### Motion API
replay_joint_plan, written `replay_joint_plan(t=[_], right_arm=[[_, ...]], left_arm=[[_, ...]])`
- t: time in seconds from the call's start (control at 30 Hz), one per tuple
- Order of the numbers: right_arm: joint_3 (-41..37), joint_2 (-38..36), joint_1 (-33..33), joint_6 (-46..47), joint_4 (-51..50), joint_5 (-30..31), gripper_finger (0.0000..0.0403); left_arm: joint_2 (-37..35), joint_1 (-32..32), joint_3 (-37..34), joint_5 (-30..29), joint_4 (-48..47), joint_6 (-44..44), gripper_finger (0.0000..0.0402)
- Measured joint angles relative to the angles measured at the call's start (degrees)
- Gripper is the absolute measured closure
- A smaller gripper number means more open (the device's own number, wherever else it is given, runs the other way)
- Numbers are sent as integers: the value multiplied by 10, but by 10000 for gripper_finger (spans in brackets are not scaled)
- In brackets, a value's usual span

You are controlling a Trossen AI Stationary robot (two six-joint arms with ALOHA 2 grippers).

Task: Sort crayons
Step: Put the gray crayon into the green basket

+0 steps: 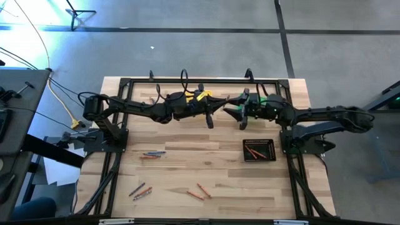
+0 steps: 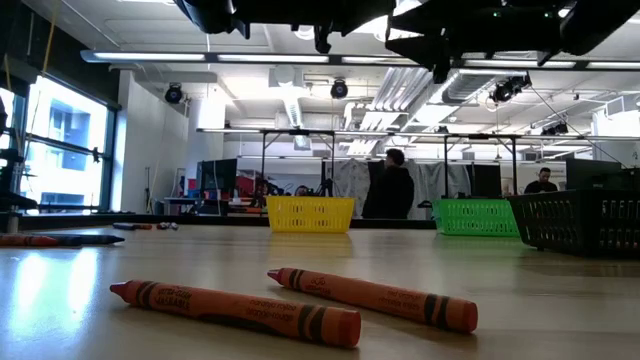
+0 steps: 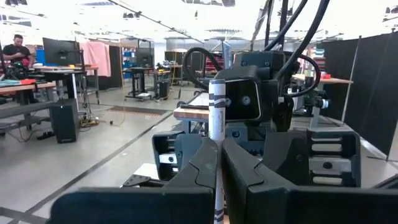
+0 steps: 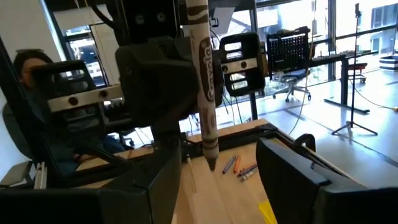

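Observation:
My left gripper [image 1: 209,120] hovers above the table's far middle, shut on a grey crayon [image 3: 216,118] that stands upright. My right gripper [image 1: 241,119] faces it from the right, open. In the right wrist view the grey crayon [image 4: 204,93] hangs just ahead of my right gripper [image 4: 230,180], in line with the gap between its two spread fingers, touching neither. Orange-red crayons [image 2: 375,297] and grey ones [image 1: 153,154] lie flat on the table. A few orange crayons lie in the black bin [image 1: 259,150]. My left gripper pinches the grey crayon's wrapped shaft [image 3: 217,146] between its two fingers. The fingers reach out level from the table's left and lie across the crayon. The crayon stands upright, flat end [image 3: 216,83] up and pointed tip [image 4: 210,165] down, well clear of the table.
A yellow bin [image 2: 310,213] and a green bin [image 2: 477,217] stand at the table's far edge, below the arms. Loose crayons lie at the near left [image 1: 140,190] and near middle [image 1: 199,192]. People show in the room beyond.

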Motion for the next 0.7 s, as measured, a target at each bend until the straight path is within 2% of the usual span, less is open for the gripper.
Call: replay_joint_plan(t=[0.33,0.43,0.57,0.7], right_arm=[[55,51,0,-13,-16,5,202],[64,54,0,-16,-32,24,218],[71,54,0,-24,-46,45,279],[71,54,0,-27,-47,43,376]], left_arm=[[-1,1,0,-1,-11,0,401],[-1,2,0,-3,-16,0,401],[-1,2,0,-2,-20,0,401],[-1,2,0,-6,-28,0,401]])
